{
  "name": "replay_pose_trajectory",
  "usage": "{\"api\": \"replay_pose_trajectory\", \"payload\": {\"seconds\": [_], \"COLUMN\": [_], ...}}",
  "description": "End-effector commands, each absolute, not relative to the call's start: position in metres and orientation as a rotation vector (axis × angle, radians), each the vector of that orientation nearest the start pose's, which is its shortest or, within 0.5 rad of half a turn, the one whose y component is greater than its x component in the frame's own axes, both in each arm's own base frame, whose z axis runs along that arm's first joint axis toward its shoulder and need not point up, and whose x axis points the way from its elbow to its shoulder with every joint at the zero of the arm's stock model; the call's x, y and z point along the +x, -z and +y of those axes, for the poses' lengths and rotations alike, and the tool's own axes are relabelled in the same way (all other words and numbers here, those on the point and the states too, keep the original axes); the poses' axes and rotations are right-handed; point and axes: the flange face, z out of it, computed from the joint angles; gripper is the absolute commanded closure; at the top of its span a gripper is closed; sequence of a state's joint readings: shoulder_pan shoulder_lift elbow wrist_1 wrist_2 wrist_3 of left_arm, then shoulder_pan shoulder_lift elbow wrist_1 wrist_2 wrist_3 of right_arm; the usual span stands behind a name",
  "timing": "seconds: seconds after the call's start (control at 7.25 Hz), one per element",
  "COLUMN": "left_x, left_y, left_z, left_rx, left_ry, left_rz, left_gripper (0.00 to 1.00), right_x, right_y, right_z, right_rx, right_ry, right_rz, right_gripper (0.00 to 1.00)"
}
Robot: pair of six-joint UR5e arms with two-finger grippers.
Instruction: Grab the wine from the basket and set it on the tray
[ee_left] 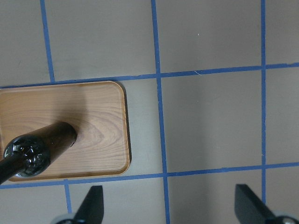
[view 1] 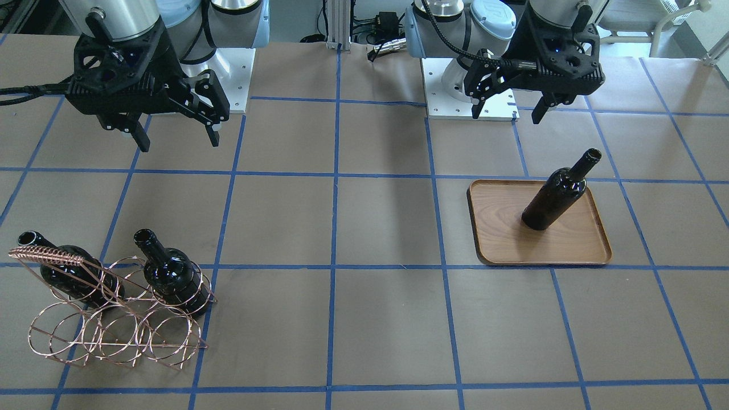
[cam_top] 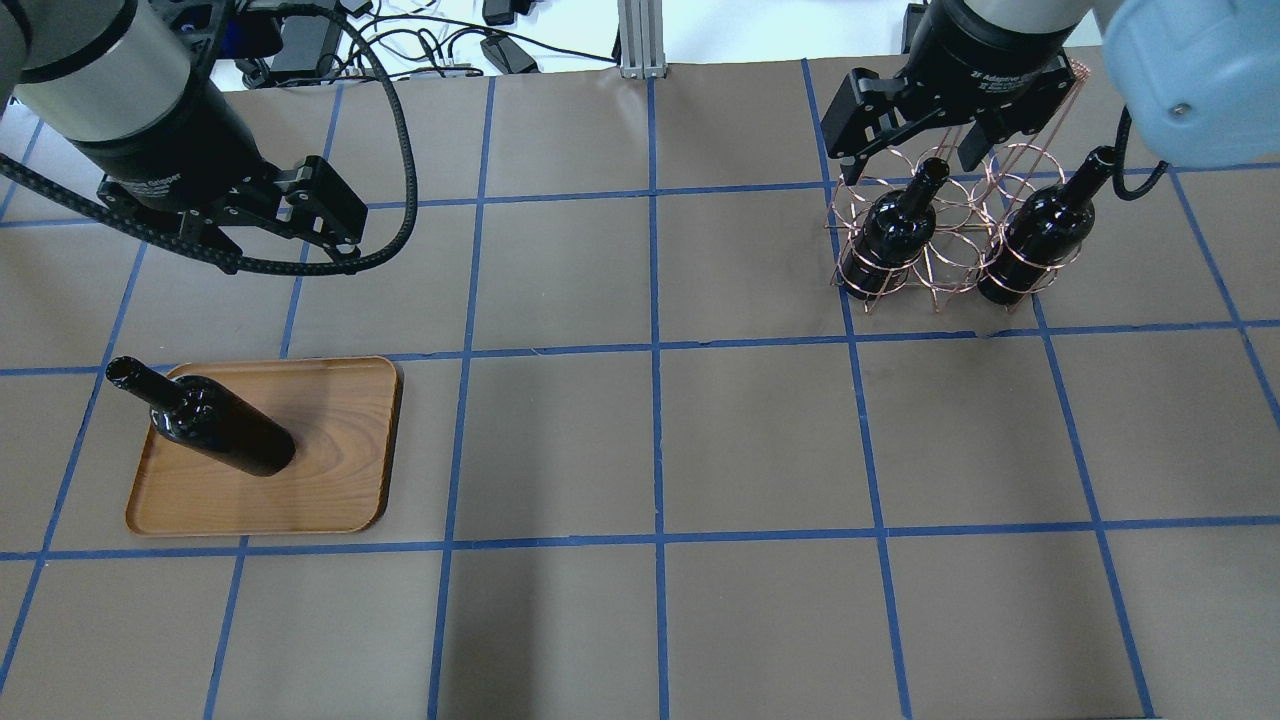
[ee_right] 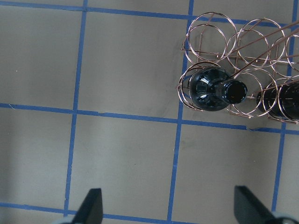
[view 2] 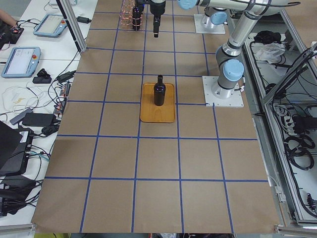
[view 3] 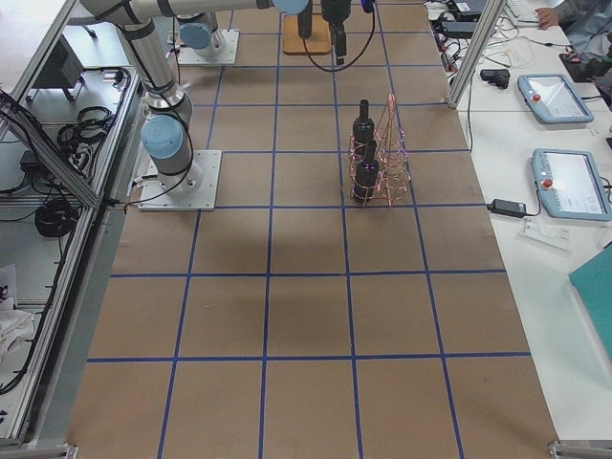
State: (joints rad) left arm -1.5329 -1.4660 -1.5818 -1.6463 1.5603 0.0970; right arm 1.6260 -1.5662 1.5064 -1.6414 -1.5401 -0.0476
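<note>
One black wine bottle stands upright on the wooden tray, also in the left wrist view. Two more bottles stand in rings of the copper wire basket. My left gripper is open and empty, raised behind the tray toward the table's middle. My right gripper is open and empty, raised above the table beside the basket. In its wrist view the nearer bottle is ahead and off to one side of the open fingers.
The table is brown paper with a blue tape grid. Both arm bases stand on white plates at the robot's edge. Cables lie at the far edge. Tablets sit on a side bench.
</note>
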Motion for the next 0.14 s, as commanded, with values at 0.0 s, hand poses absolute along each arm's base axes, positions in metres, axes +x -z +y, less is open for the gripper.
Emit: {"api": "replay_pose_trajectory", "payload": {"seconds": [0.0], "left_x": [-0.1171], "left_y": [-0.5249], "left_z": [-0.4522], "left_rx": [0.092], "left_ry": [0.035], "left_rz": [3.149], "left_gripper": [0.0], "right_x": [0.164], "right_y": [-0.5252], "right_z": [-0.497], "right_rx": [-0.163], "right_ry": [0.202], "right_rz": [3.1], "right_gripper": [0.0]}}
